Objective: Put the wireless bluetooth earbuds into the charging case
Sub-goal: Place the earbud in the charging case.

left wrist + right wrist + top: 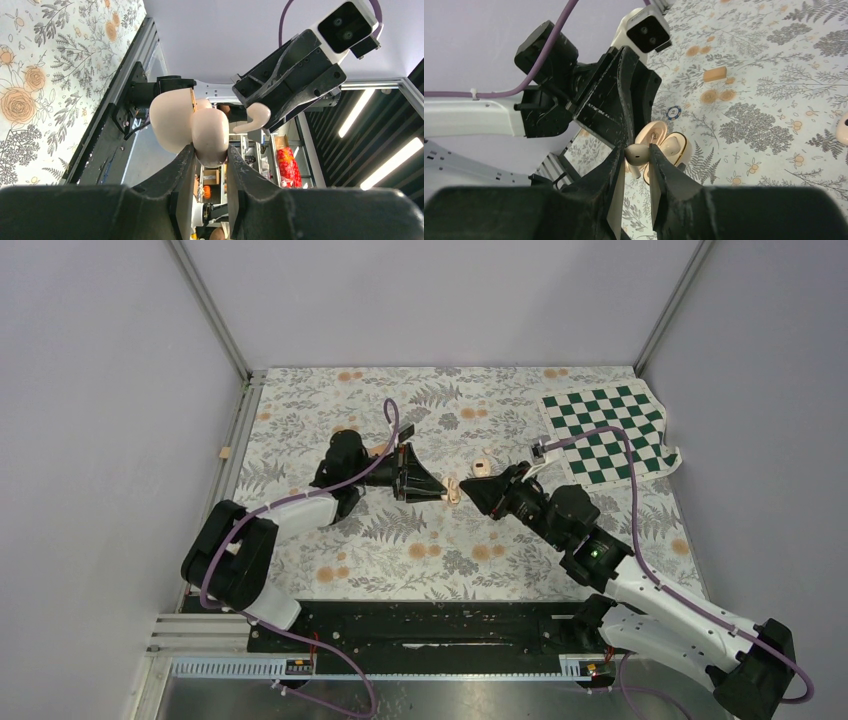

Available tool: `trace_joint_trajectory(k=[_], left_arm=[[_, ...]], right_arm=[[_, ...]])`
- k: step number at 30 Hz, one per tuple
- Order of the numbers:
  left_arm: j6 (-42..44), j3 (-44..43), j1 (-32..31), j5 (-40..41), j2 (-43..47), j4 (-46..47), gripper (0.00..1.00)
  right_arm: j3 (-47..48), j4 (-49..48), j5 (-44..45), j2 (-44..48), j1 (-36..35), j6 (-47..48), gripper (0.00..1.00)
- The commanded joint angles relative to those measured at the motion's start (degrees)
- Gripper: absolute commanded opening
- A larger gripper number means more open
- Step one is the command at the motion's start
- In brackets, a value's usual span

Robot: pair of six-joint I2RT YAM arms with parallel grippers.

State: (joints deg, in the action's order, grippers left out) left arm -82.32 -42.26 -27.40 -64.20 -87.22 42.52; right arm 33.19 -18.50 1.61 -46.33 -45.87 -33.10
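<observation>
Right gripper (637,156) had its jaws clamped on one earbud (639,151) in the middle of the frame, just beside the open case (674,145). Left gripper (210,152) had its jaws squeezed on that case, mid-frame too.

charging case (190,127) sitting between the left fingers (182,172), earbud (638,154) sitting between the right fingers (665,172) just beside that case, second earbud (481,468) lying on the worktop (420,560) beyond the right fingers

Clamped in the left tool (210,150): small pale peach rounded plastic charging case (175,120), hinged lid open. Pinched in the right tool (638,150), just beside its opening: tiny cream plastic earbud (640,155). Lying apart on the bench (420,550): second earbud (481,468).
</observation>
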Motion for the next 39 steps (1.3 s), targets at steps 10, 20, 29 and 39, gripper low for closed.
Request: trace_joint_trajectory(k=[10,20,29,39], left_arm=[[-27.31,1.51,-0.53,-3.32,-7.9,39.44,0.0],[-29.09,0.56,-0.72,-5.99,-6.75,39.44,0.0],[-30.28,0.75,-1.1,-7.6,-5.87,39.49,0.0],[-30.67,0.41,-1.52,-6.93,-6.04,39.53,0.0]], right_arm=[[0.67,-1.75,-6.14,1.68,-0.45,3.43,0.0],[2.51,-0.93,-7.58,2.62,-0.39,5.25,0.0],[3.42,-3.11,-8.52,1.59,-0.37,5.5,0.0],[2.65,-5.36,-10.59,-0.77,-0.44,3.71,0.0]])
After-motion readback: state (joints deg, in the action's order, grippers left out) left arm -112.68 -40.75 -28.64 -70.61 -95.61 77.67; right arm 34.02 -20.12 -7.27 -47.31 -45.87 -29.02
